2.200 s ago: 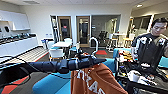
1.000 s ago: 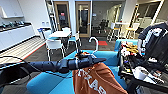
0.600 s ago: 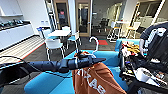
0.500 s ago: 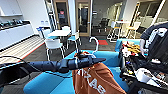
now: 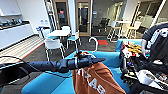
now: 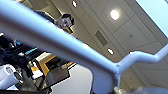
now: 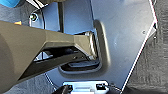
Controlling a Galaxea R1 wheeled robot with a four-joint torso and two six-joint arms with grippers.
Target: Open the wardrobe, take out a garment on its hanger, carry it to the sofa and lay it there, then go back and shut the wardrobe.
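Left hand [image 5: 96,60] at frame centre clamped on the white hanger [image 5: 93,42], orange garment [image 5: 96,78] hanging just below it, blue sofa [image 5: 47,83] beneath, right hand empty, whether it's open or closed impossible to tell.

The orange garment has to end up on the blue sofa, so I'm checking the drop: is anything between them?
Nothing visible: the rust-orange long-sleeved garment hangs from the left gripper directly above the bright blue upholstered sofa.
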